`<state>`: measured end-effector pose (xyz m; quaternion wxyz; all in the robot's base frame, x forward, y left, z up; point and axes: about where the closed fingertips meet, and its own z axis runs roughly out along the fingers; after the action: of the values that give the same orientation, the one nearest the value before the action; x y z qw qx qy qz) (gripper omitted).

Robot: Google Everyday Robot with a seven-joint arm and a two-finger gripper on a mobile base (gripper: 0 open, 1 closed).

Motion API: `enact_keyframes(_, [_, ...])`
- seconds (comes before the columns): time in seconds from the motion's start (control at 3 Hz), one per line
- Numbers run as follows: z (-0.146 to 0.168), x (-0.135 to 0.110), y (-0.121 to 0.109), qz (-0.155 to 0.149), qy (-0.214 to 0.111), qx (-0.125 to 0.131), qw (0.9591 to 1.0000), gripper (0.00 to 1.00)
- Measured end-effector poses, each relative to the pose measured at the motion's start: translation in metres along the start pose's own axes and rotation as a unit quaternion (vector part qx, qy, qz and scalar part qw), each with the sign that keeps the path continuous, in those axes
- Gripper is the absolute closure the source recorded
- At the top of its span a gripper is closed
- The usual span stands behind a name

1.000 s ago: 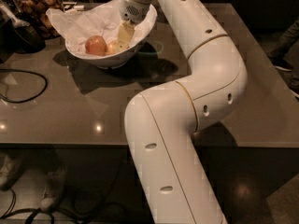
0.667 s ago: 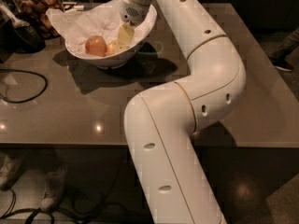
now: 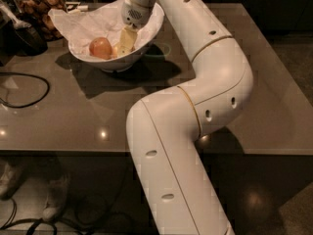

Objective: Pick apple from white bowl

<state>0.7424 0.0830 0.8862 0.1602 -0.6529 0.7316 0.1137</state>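
The gripper (image 3: 123, 45) of a white robot arm (image 3: 195, 106) reaches down into the white bowl (image 3: 146, 39), its pale tip just beside the apple (image 3: 100, 48). It is part open, but whether it has hold of anything cannot be told from this angle. The reddish apple lies on crumpled white paper (image 3: 95, 19) lining the bowl, to the left of the gripper in the camera view.

The bowl stands near the far edge of a glossy grey-brown table (image 3: 73, 114), which throws back small points of light and holds the bowl's dark shadow. A black cable (image 3: 30, 91) loops across the table's left side. Dark objects (image 3: 22, 33) crowd the far left corner beside the bowl. The room around the table is dim, with a dark floor (image 3: 264, 199) and more cables (image 3: 29, 224) below the near edge.
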Motion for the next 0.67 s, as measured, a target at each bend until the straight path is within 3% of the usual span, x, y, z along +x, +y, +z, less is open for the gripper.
enact_keyframes(0.67, [0.0091, -0.0019, 0.0024, -0.001, 0.004, -0.010, 0.9999, 0.33])
